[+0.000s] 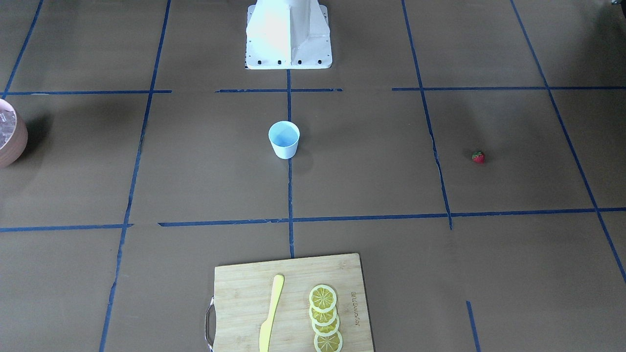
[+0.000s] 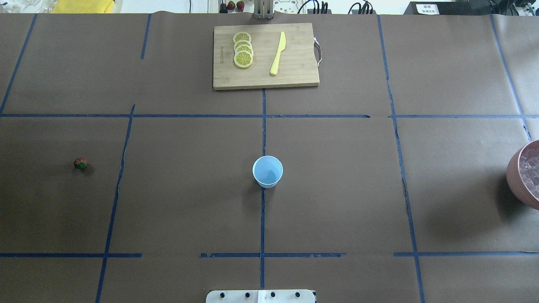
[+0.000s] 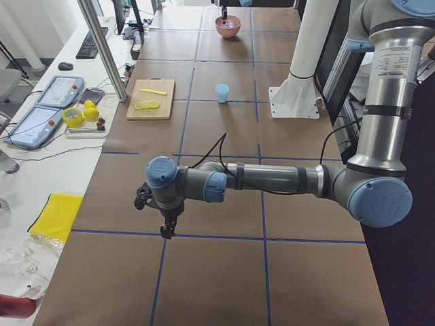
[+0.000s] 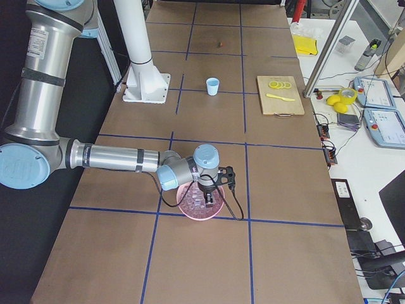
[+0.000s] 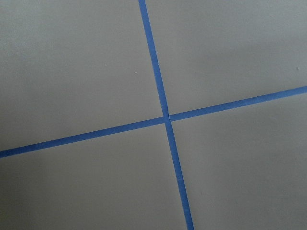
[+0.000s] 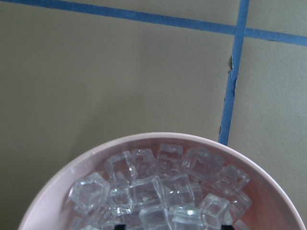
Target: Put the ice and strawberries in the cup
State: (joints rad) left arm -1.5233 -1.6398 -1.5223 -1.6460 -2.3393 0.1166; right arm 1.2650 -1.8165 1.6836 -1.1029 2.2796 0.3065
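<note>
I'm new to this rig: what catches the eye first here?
A pale-blue cup stands alone mid-table, with a tiny strawberry far off on the robot's left. At the right end, the right hand hangs over a pinkish bowl heaped with ice cubes.

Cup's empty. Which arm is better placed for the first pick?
Right. The right gripper hangs over the bowl of ice; the left gripper is over bare table, with the strawberry absent from its wrist view.

Brown table (image 2: 189,202) w/ blue tape grid (image 2: 262,219); on it: cup (image 2: 268,171), strawberry (image 2: 80,163), bowl (image 2: 512,177), cutting board (image 2: 294,78).
</note>
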